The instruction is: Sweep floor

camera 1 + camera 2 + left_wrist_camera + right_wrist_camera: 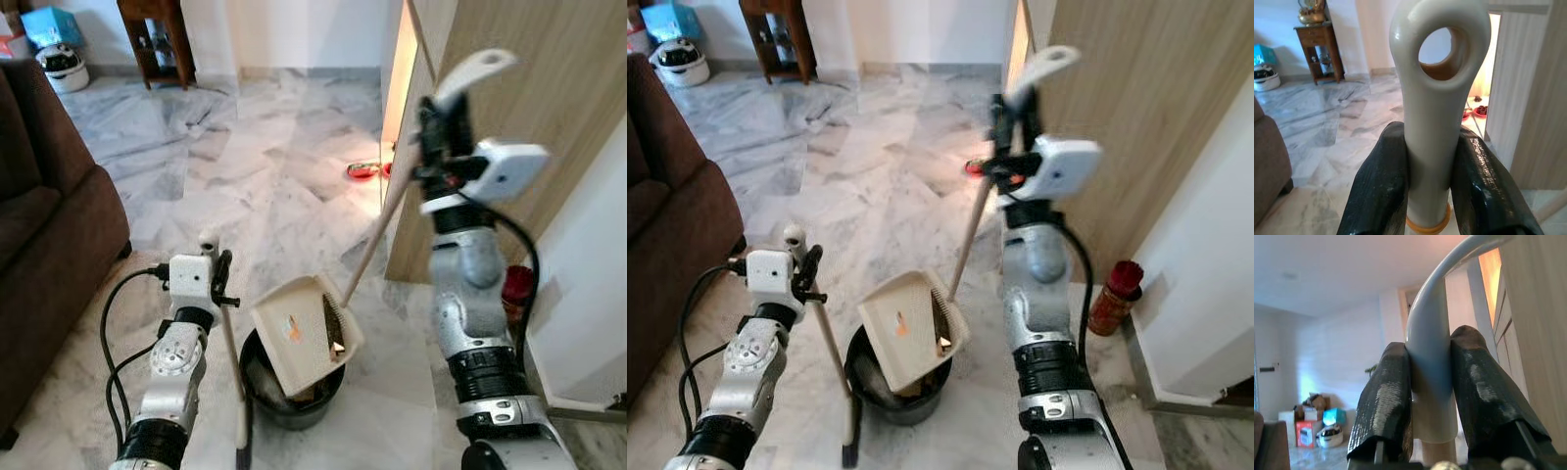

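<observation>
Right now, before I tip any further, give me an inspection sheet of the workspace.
Surface: marble floor, pale and veined.
Job's things: dustpan tilted over the black bin, debris on its tray; broom handle upright beside the bin.
Clutter: red bottle on the floor by the wall; red dishes near the doorway.
Grippers: left gripper shut on the broom handle's top; right gripper shut on the dustpan handle, raised high.
Cables: black cable looping beside the left arm.
Surroundings: brown sofa on the left; wooden door on the right; side table at the far wall.
</observation>
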`<state>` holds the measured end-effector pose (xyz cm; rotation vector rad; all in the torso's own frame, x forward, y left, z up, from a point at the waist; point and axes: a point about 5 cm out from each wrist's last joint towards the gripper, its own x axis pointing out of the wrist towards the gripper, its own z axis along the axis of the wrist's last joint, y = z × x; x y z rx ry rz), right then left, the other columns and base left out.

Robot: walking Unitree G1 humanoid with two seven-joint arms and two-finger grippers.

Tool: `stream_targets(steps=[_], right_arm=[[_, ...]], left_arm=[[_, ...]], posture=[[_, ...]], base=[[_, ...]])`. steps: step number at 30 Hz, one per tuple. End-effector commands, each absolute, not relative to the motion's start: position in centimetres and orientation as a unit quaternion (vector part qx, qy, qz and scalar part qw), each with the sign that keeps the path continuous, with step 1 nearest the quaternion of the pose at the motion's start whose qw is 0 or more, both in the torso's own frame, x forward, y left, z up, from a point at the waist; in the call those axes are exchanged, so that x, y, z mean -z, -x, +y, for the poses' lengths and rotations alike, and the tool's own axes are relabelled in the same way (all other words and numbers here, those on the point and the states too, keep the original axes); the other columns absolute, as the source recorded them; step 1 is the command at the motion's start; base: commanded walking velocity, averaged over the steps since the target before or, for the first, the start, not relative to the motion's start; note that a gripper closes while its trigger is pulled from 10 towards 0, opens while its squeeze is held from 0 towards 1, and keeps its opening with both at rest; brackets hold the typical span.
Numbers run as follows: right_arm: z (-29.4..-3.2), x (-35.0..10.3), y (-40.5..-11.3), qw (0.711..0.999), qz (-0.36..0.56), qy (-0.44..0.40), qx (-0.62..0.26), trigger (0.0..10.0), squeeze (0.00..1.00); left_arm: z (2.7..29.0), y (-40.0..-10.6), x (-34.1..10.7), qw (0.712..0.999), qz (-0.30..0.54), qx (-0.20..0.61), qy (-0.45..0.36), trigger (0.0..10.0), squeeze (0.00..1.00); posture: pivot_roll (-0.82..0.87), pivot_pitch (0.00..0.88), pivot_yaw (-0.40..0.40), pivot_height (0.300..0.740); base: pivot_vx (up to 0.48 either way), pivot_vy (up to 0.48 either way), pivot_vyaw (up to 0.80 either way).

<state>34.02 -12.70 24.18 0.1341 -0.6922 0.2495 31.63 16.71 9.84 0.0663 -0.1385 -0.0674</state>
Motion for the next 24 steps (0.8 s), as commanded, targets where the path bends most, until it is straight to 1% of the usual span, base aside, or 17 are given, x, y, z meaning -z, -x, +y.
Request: stream_targets(steps=[1,5,13,15,24], right_arm=[[-12.1,-26.8,-32.9,0.902,-0.406,-0.056,-0.139,10.0,0.0],[-11.7,-27.2,-32.5,0.894,-0.418,-0.051,-0.152,10.0,0.0],[-9.9,-28.1,-31.4,0.872,-0.459,0.014,-0.166,10.0,0.0],[-9.5,-28.3,-31.2,0.868,-0.465,0.015,-0.172,10.0,0.0],[-9.1,-28.8,-30.4,0.857,-0.485,0.001,-0.173,10.0,0.0]], left_arm=[[16.5,-31.9,-11.2,0.993,-0.1,0.043,-0.041,10.0,0.0],[16.4,-32.0,-11.3,0.993,-0.101,0.047,-0.042,10.0,0.0],[16.4,-32.1,-11.5,0.992,-0.104,0.051,-0.044,10.0,0.0],[16.5,-32.1,-11.6,0.992,-0.106,0.05,-0.044,10.0,0.0],[16.7,-32.1,-11.6,0.992,-0.107,0.048,-0.045,10.0,0.0]], posture=[[0.06,0.0,0.055,0.74],[0.06,0.0,0.059,0.74],[0.07,0.0,0.056,0.74],[0.07,0.0,0.056,0.74],[0.07,0.0,0.052,0.74]], base=[[0.0,0.0,0.0],[0.0,0.0,0.0],[0.0,0.0,0.0],[0.0,0.0,0.0],[0.0,0.0,0.0]])
